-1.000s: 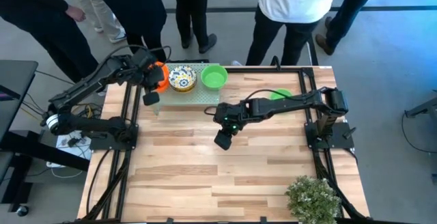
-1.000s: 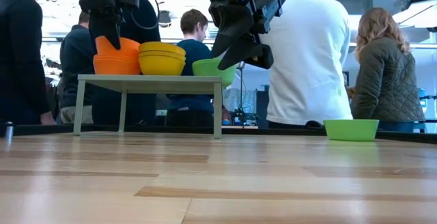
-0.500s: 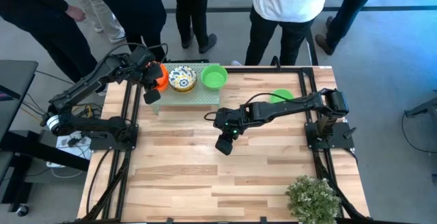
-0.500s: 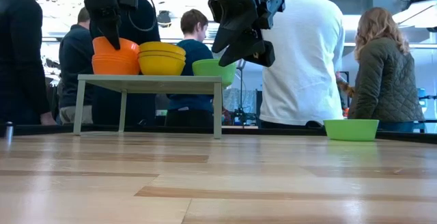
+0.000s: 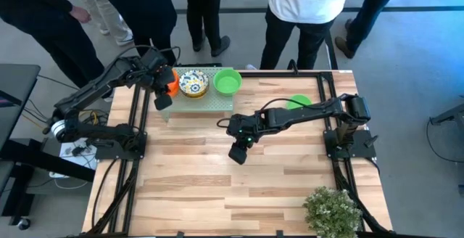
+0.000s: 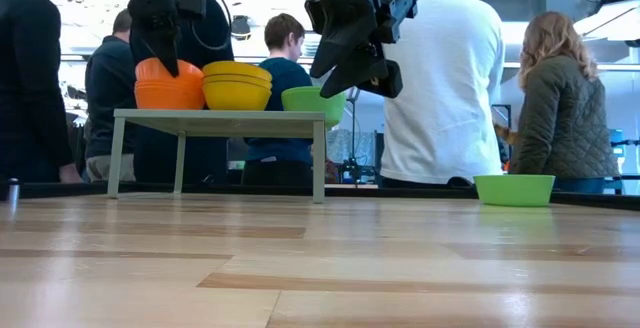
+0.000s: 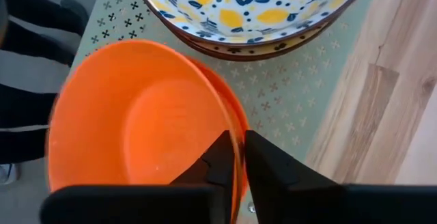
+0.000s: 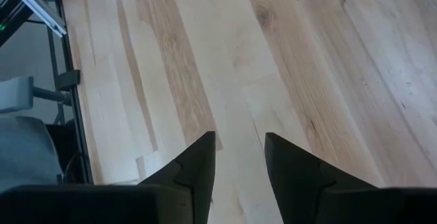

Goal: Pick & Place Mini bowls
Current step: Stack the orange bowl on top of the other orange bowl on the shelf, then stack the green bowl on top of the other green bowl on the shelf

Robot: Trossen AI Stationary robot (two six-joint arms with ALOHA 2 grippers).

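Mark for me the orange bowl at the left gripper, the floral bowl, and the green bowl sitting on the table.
orange bowl [image 7: 136, 115]: left wrist view, inner wall of the top bowl.
floral bowl [image 5: 193, 83]: high view, patterned inside.
green bowl [image 6: 514, 189]: low view, outer side wall.
left gripper [image 7: 235, 157]: left wrist view, between fingertips at the orange rim.

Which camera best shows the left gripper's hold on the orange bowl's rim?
Left wrist view: the left gripper straddles the orange bowl rim. High view shows it small; low view only side-on; right wrist view shows only tabletop.
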